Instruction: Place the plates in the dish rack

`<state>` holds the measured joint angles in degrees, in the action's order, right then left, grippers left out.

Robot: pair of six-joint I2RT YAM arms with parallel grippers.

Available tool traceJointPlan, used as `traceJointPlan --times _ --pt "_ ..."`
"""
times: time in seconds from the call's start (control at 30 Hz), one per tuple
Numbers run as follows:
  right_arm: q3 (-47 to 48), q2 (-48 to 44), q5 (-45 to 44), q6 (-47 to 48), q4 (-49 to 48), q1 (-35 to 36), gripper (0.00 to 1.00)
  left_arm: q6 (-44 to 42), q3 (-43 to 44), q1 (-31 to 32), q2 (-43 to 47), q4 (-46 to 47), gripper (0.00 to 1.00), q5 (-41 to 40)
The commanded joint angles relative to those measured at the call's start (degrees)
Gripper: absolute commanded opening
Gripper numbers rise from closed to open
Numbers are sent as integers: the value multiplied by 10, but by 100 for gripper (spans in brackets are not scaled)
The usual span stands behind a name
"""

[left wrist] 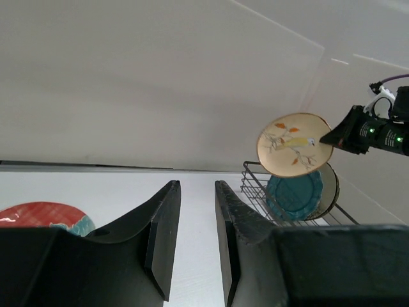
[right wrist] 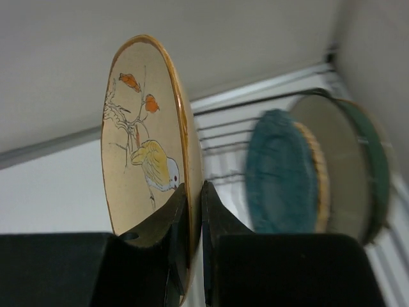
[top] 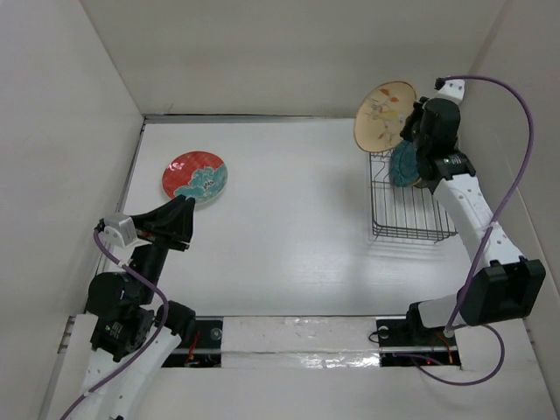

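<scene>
Right jaws: I'm pinching tan plate (right wrist: pixel 144 134) by rim, upright for rack (top: pixel 407 210) below | left jaws: sitting narrow, empty, red plate (top: pixel 194 175) ahead

The tan plate (right wrist: pixel 144 128) has a smooth, softly glossy glaze, with a shinier amber rim. The red-and-teal plate (top: pixel 194 175) is glossy too and catches white highlights. The dish rack (top: pixel 407 223) is thin black wire. The table (top: pixel 289 219) looks matt white.

The top camera looked down on the whole bench (top: pixel 289 227) from behind. The left wrist view faced the far dish rack (left wrist: pixel 254 187); the right sat close to the tan plate (right wrist: pixel 137 128) that all three shared.
</scene>
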<state>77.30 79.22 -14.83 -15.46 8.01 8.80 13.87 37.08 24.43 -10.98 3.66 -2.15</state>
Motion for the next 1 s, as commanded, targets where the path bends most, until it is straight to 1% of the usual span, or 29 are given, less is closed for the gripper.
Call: traceJointPlan --times 0.0,0.13,0.17,0.27,0.47,0.53,0.7,0.97 --pt "75 -15 -154 107 33 -11 0 3 -3 4 15 30 26 6" --pt "117 20 -196 176 53 -33 0 4 -3 4 22 29 26 7" --pt "128 43 -201 198 64 -40 0 4 -4 4 22 29 26 7" --pt "156 70 -199 234 69 -40 0 4 -3 4 26 28 26 6" --pt "192 130 -215 274 75 -40 0 4 -4 4 25 28 26 7" --pt "192 146 -230 285 75 -40 0 4 -3 4 25 28 26 6" --pt "177 173 -259 321 54 -13 0 5 -4 4 21 28 26 5" --pt "159 204 -243 316 59 20 0 4 -5 4 14 28 26 5"
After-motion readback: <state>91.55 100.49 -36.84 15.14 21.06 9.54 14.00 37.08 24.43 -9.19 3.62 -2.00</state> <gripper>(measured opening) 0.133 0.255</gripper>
